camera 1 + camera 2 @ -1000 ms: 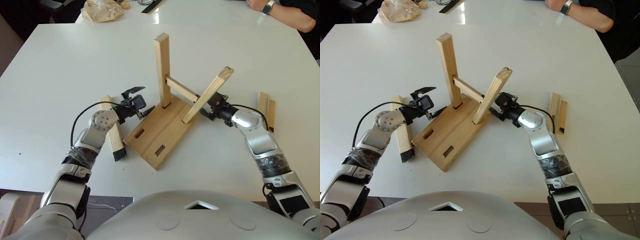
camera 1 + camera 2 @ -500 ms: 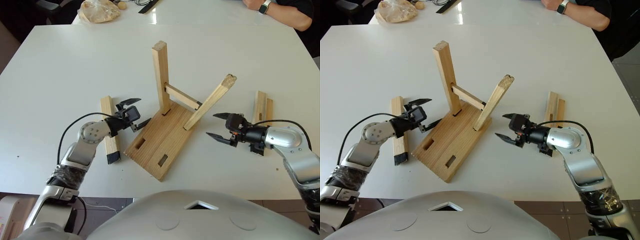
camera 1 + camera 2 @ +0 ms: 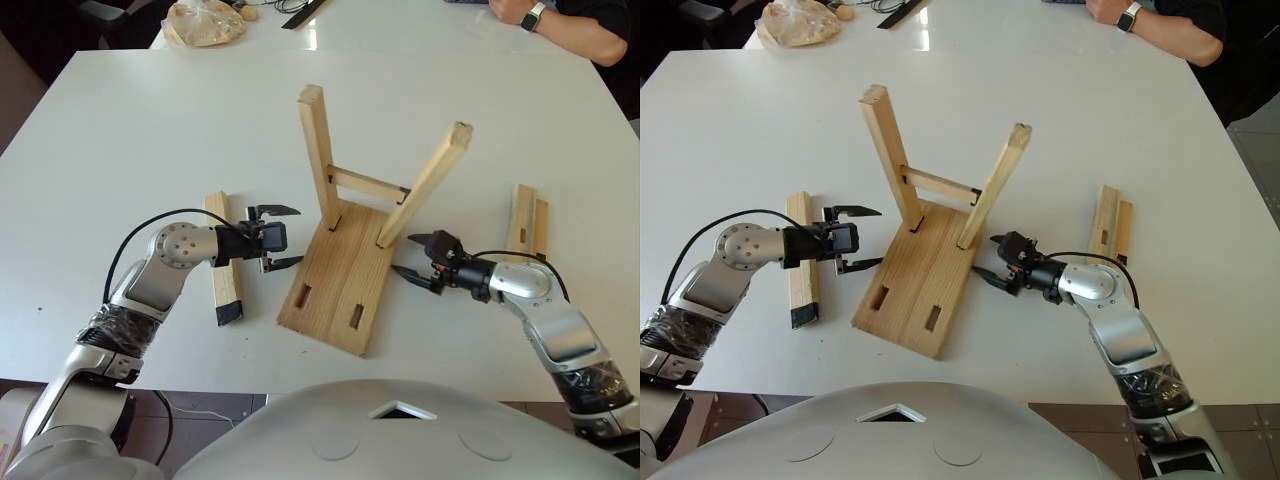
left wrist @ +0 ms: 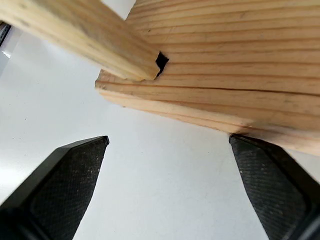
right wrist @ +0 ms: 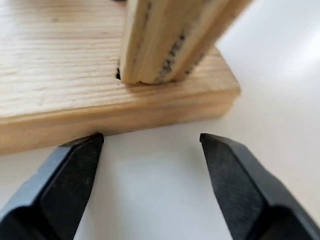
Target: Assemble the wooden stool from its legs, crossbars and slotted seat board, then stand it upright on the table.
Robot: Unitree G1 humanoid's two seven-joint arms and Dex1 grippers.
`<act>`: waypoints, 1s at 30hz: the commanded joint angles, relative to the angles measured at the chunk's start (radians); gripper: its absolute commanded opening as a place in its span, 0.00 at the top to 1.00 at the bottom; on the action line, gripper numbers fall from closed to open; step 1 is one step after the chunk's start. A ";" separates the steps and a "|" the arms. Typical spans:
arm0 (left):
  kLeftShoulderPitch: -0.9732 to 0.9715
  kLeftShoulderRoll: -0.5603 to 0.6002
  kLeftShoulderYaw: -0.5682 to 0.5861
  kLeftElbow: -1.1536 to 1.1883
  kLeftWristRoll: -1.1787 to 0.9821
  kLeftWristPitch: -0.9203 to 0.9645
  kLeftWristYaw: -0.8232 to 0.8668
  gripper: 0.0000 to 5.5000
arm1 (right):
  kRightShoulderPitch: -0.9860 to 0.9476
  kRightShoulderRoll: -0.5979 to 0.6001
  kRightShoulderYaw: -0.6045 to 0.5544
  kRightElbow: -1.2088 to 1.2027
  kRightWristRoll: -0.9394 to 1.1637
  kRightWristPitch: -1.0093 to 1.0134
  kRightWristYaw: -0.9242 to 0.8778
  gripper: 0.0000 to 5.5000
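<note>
A loose leg (image 3: pixel 222 262) is laid flat on the white table (image 3: pixel 120 130) at the left. Just to its right, the left gripper (image 3: pixel 295 236) is held wide open, one fingertip at the seat board's edge. The board is laid flat at the middle, with two legs (image 3: pixel 318 150) set in its far slots and joined by a crossbar (image 3: pixel 365 183). The right gripper (image 3: pixel 403 254) is partly open just right of the board. Two loose wooden pieces (image 3: pixel 528 222) are laid together at the far right.
</note>
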 commanded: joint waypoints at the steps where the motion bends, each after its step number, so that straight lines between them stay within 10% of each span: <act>1: 0.014 -0.065 -0.054 0.097 0.092 0.067 0.060 0.19 | -0.052 0.076 0.015 0.070 -0.012 0.007 -0.055 0.35; 18: 0.092 -0.190 0.103 -0.031 -0.029 0.248 0.269 0.19 | -0.188 0.211 -0.155 0.183 -0.086 -0.003 -0.373 0.35; 30: -0.163 -0.451 0.451 -0.030 -0.061 0.479 0.867 0.19 | -0.506 0.266 -0.382 0.324 -0.062 0.005 -0.630 0.35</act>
